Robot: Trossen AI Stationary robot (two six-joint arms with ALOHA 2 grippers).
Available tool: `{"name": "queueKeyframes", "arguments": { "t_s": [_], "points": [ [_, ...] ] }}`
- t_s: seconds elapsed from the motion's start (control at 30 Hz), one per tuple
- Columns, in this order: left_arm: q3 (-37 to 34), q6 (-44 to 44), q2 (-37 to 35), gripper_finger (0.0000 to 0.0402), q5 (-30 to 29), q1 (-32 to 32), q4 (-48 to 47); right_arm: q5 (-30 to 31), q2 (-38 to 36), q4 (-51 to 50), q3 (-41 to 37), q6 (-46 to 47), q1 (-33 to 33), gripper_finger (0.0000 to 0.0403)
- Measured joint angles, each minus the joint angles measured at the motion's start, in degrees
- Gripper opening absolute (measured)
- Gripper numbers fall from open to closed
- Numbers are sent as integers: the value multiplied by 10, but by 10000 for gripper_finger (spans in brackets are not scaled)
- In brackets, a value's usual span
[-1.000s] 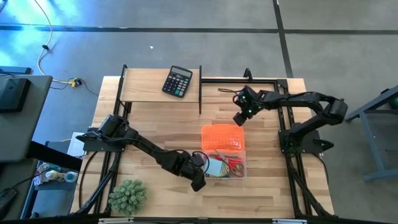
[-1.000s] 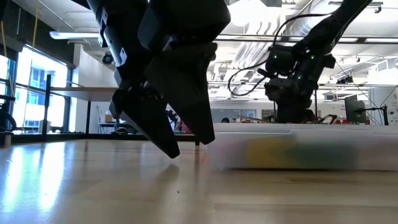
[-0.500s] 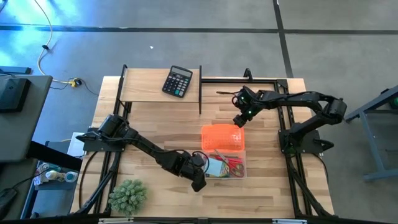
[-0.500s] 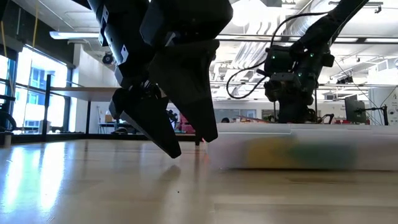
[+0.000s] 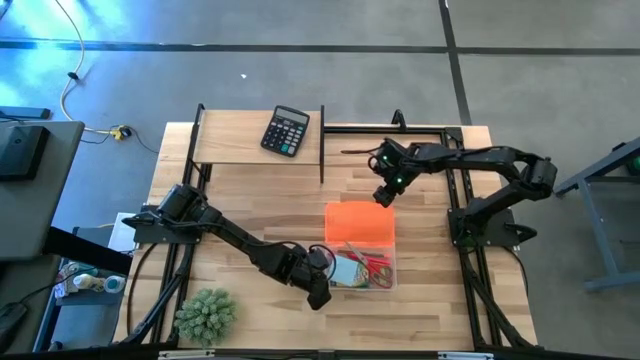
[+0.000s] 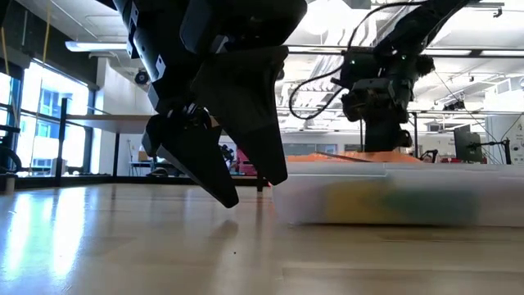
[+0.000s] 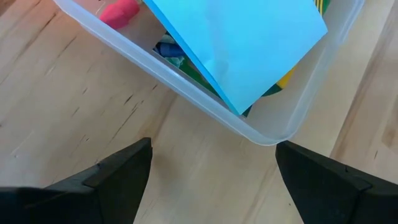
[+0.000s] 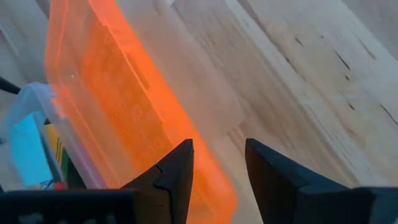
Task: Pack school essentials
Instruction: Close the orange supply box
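A: On the counter's near middle, we see the box (image 5: 365,266) packed: pad (image 7: 236,43), scissors (image 5: 377,264), crayons beneath.

B: We judge closing comes next. Our right hand (image 5: 383,193) is part open at the orange lid's (image 5: 360,222) far edge; our left hand (image 5: 318,290) hangs released beside the box.

A: We must swing the lid down squarely.
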Motion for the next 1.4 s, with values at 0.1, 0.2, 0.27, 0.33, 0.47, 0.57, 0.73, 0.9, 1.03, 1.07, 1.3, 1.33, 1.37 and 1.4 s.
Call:
{"name": "queueKeyframes", "arguments": {
  "t_s": [0.1, 0.2, 0.27, 0.33, 0.47, 0.57, 0.73, 0.9, 1.03, 1.07, 1.3, 1.33, 1.37, 1.4],
  "points": [
    [0, 0, 0, 328, 0, 0, 0, 0, 0, -23, 18, -5, 7, 138],
    [0, 0, 0, 328, -2, 0, 0, 0, 0, -48, 36, -6, 17, 138],
    [0, 0, 0, 328, -5, 0, 0, 1, 0, -68, 45, -5, 25, 138],
    [0, -1, 0, 328, -5, 0, 0, 2, 0, -87, 54, 1, 34, 138],
    [0, -17, 0, 328, -8, 0, 0, 6, 0, -125, 76, 9, 53, 138],
    [0, -20, 0, 328, -16, 0, 0, 21, 0, -149, 94, 12, 67, 138],
    [0, -20, 0, 328, -21, 0, 0, 31, -1, -173, 102, 35, 90, 138],
    [0, -20, 0, 328, -20, 0, 0, 41, -1, -178, 102, 55, 119, 138],
    [0, -20, 0, 328, -20, 0, 0, 60, -3, -182, 104, 71, 134, 138],
    [0, -20, 0, 328, -21, 0, 0, 62, -4, -187, 107, 72, 137, 138],
    [0, -22, 0, 328, -22, 0, 15, 76, -4, -210, 143, 81, 161, 138],
    [0, -22, 0, 328, -22, 0, 17, 77, -4, -214, 147, 86, 165, 138],
    [0, -23, 0, 328, -23, 0, 19, 78, -4, -219, 151, 91, 169, 138],
    [0, -28, 0, 328, -24, 0, 19, 79, -4, -222, 154, 97, 175, 138]
  ]
}}
